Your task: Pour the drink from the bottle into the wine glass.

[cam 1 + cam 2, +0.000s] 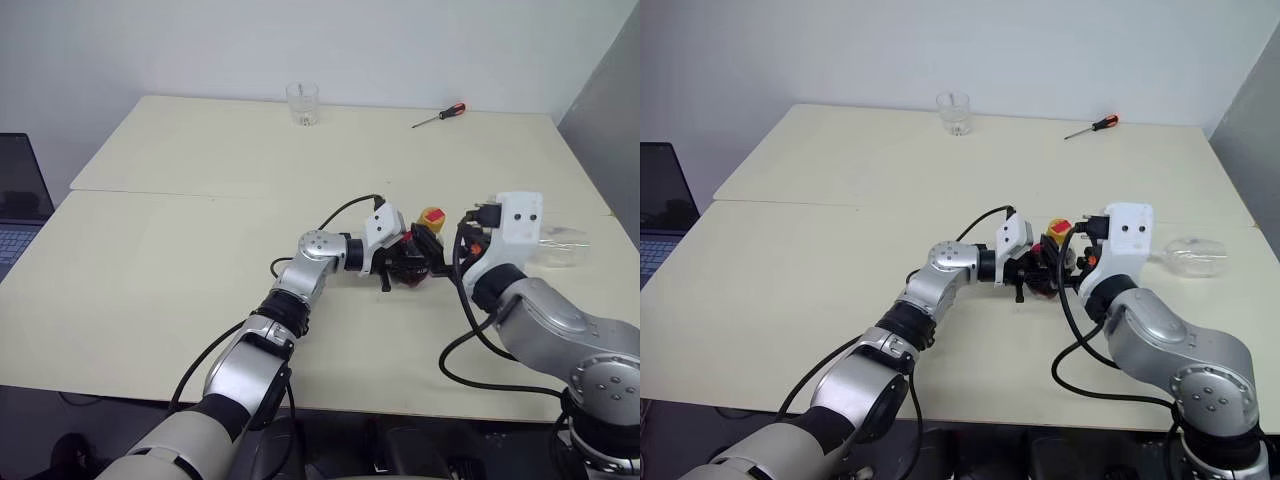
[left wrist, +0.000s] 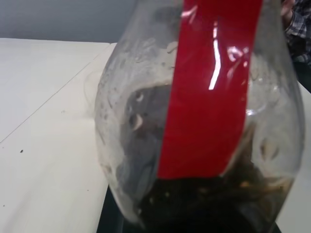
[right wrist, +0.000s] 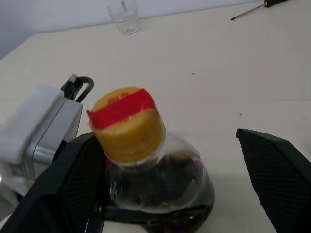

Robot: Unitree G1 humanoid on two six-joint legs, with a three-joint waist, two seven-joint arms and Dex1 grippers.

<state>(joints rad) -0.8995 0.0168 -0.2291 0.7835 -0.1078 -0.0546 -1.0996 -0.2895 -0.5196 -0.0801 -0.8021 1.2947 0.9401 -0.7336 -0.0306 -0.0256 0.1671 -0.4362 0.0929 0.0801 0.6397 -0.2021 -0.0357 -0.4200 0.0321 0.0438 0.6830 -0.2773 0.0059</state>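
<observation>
Squat clear plastic bottle [image 3: 154, 170], rounded body, yellow cap [image 3: 129, 127] with red strip, dark drink [image 3: 163, 191] inside, stood well back from the matte cream table's [image 1: 180, 250] front edge. Left gripper [image 1: 405, 262] reached sideways, clamped on its body. Right gripper [image 3: 170, 179] level, fingers spread wide either side. Wine glass [image 1: 1196, 255] lay toward the right edge.

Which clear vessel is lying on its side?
The wine glass, on the table's right side beyond the right gripper. The tumbler and the capped bottle stand upright.
</observation>
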